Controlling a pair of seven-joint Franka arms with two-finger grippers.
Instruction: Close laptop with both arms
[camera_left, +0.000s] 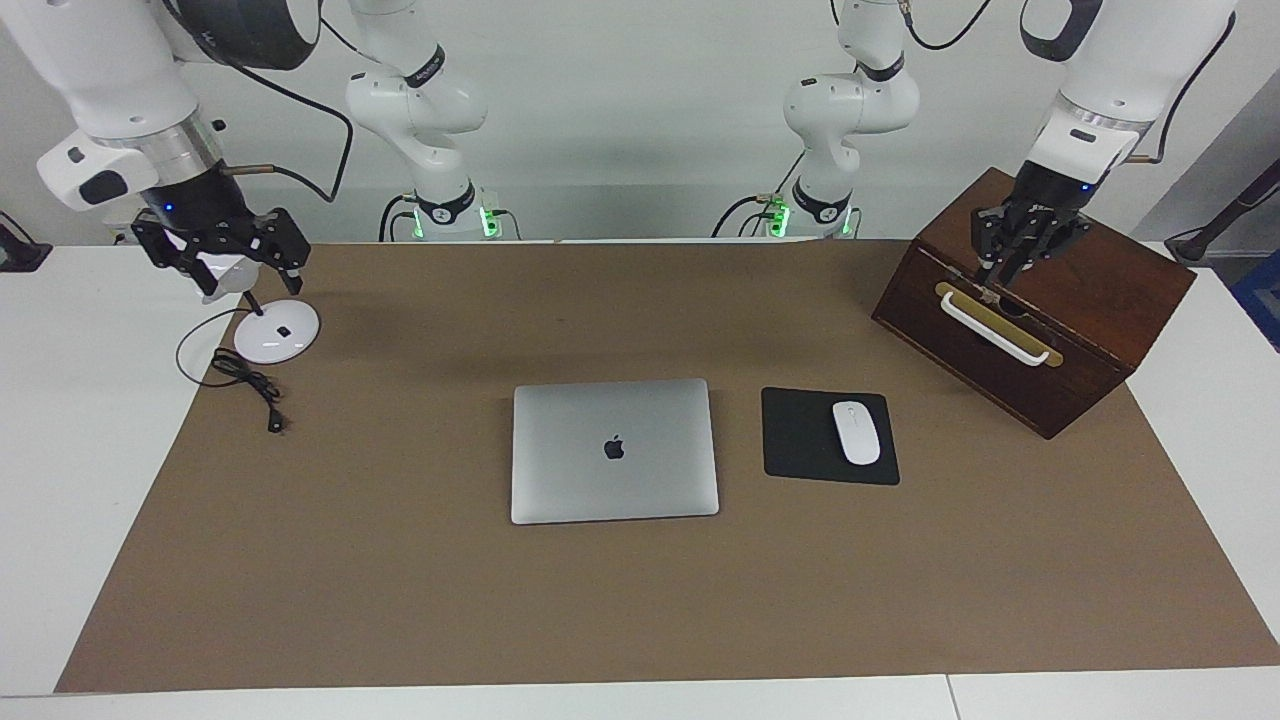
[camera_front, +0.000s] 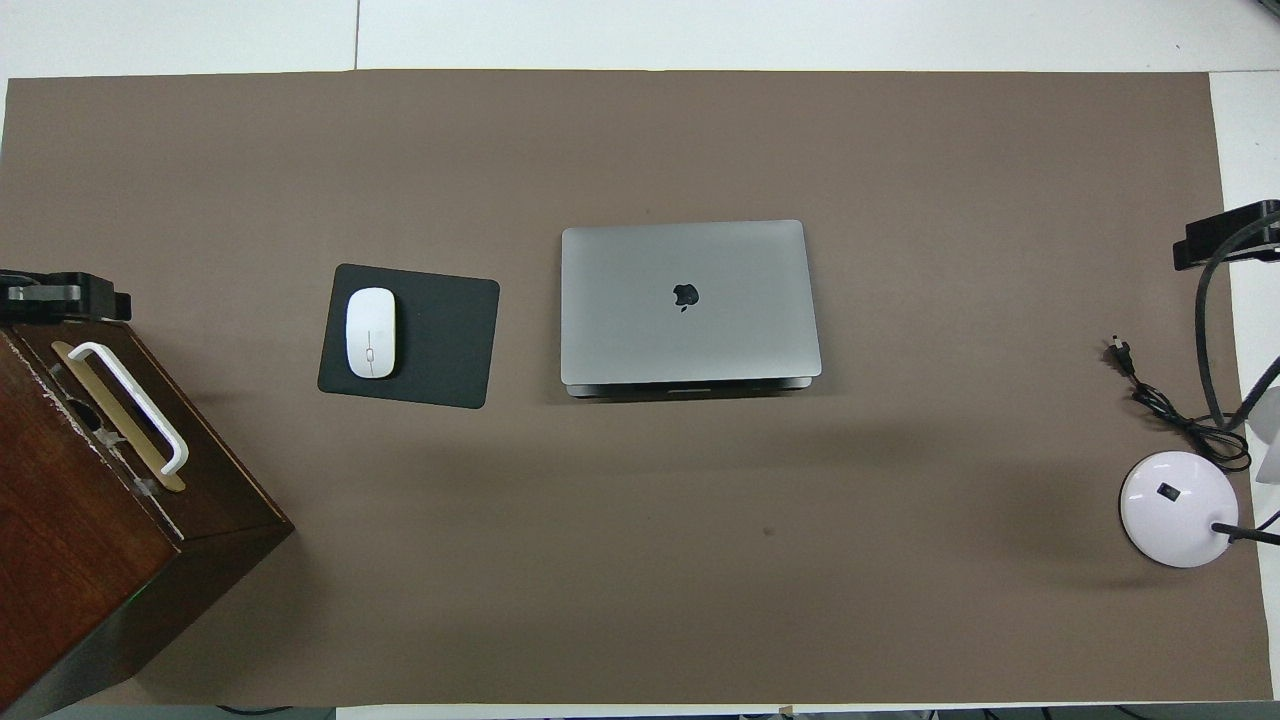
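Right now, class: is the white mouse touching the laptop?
Apart. The overhead view shows the mouse on its black pad, with bare brown mat before the laptop.

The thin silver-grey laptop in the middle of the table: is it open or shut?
Shut. The thin silver-grey laptop lies flat on the brown mat, lid down with its dark logo facing up; no screen or keyboard shows.
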